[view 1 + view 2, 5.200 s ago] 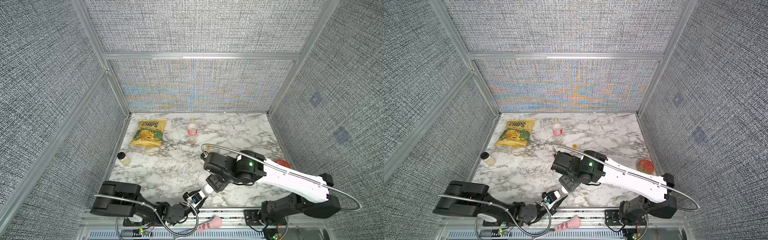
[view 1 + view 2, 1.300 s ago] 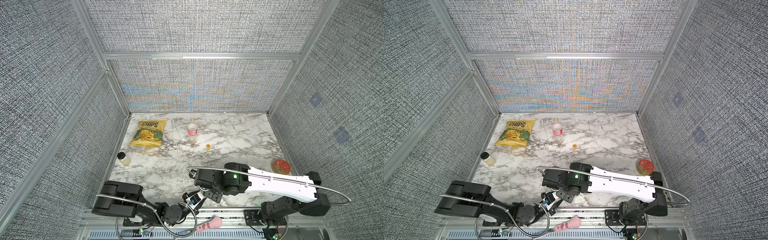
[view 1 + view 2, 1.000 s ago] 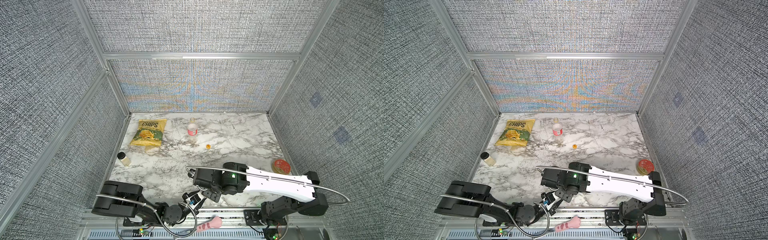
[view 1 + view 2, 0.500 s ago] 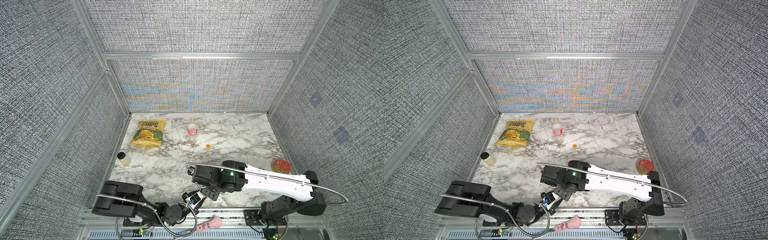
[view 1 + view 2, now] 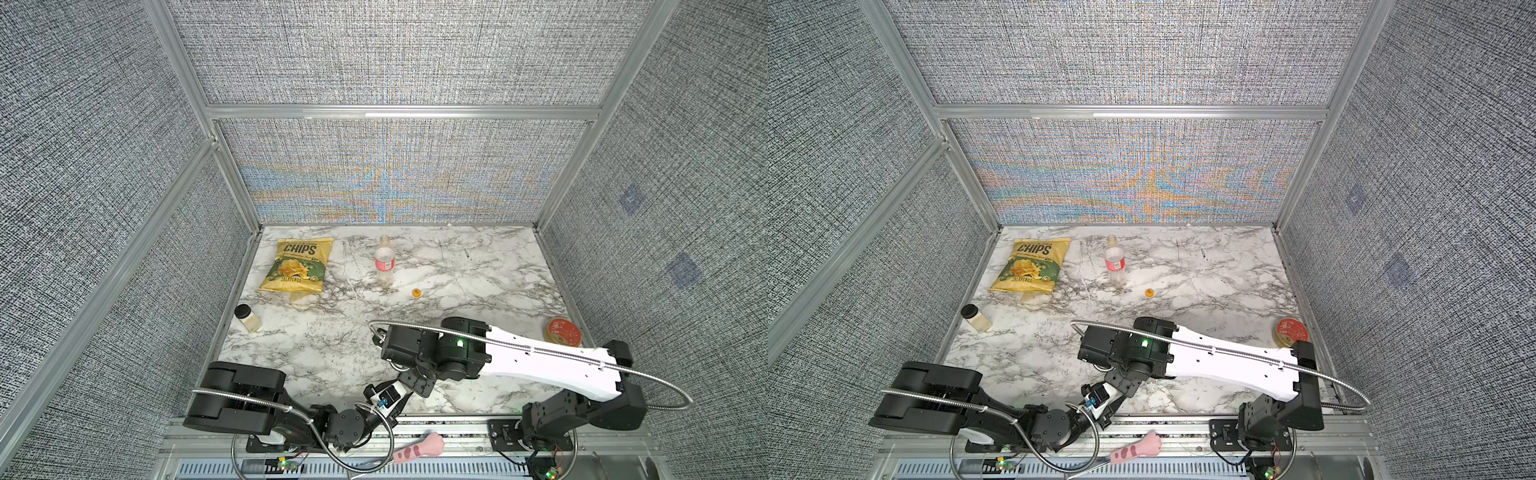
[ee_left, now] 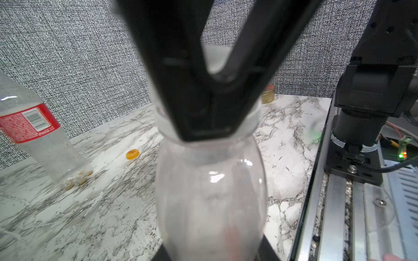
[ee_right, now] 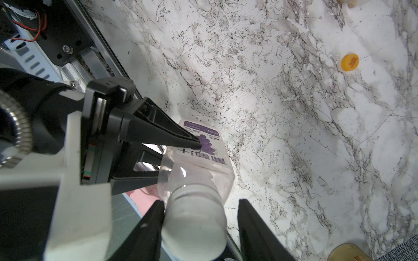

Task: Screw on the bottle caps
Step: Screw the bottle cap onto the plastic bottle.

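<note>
We saw left gripper (image 7: 181,161) clamped on squarish bottle (image 7: 212,156), right gripper (image 7: 200,202) part-open straddling its white cap (image 7: 194,228), one finger (image 7: 153,217) touching it

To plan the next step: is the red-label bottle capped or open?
Open. The red-label bottle has a bare neck; the orange cap lies apart from it on the table.

right tool (image 7: 199,203): straddles white cap (image 7: 194,223), one finger touching, other just clear | white cap: sits on grape-labelled squarish bottle (image 7: 203,156) at the surface (image 7: 271,113)'s railed edge | left tool (image 7: 181,161): clamped on the bottle's body | orange cap (image 7: 350,62): lying well apart
</note>
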Available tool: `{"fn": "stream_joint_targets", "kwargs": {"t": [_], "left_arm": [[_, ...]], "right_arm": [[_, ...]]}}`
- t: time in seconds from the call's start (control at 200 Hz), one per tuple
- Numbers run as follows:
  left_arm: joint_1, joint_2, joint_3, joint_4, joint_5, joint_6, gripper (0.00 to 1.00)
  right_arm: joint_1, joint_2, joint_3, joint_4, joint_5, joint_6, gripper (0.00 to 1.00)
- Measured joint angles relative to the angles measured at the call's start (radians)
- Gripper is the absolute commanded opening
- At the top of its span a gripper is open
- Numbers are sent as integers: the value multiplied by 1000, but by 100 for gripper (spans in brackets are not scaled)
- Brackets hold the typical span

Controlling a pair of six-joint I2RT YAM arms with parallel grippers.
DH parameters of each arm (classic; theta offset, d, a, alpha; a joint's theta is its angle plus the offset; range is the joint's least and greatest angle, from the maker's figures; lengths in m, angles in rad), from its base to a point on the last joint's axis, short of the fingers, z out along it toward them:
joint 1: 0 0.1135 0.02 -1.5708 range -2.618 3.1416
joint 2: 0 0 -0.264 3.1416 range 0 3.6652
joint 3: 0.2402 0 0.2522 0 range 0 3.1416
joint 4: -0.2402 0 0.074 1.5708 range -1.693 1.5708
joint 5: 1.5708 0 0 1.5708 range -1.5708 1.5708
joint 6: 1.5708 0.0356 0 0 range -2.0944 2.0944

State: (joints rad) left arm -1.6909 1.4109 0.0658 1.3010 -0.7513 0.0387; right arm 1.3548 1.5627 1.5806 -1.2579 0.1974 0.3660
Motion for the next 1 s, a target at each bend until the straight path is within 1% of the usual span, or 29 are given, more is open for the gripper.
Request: {"fn": "stream_joint_targets", "kwargs": {"t": [0.36, 0.52, 0.66, 0.74, 0.87, 1.0], "left_arm": [[0, 2, 1, 6, -4, -1, 33], [-2, 2, 1, 5, 24, 8, 32], [-4, 2, 1, 5, 50, 15, 32], [-4, -2, 1, 5, 59, 16, 32], [-4, -5, 1, 5, 64, 22, 32], [-4, -4, 1, 5, 64, 22, 33]], "right_arm": [[-10, 15, 23, 2, 0, 0, 55], [-15, 6, 27, 10, 0, -5, 58], [-23, -40, 66, -16, 0, -37, 59], [-30, -92, 82, -35, -17, -77, 59], [-30, -171, 39, -56, -76, -126, 61], [9, -181, 1, -75, -102, -140, 61]]}}
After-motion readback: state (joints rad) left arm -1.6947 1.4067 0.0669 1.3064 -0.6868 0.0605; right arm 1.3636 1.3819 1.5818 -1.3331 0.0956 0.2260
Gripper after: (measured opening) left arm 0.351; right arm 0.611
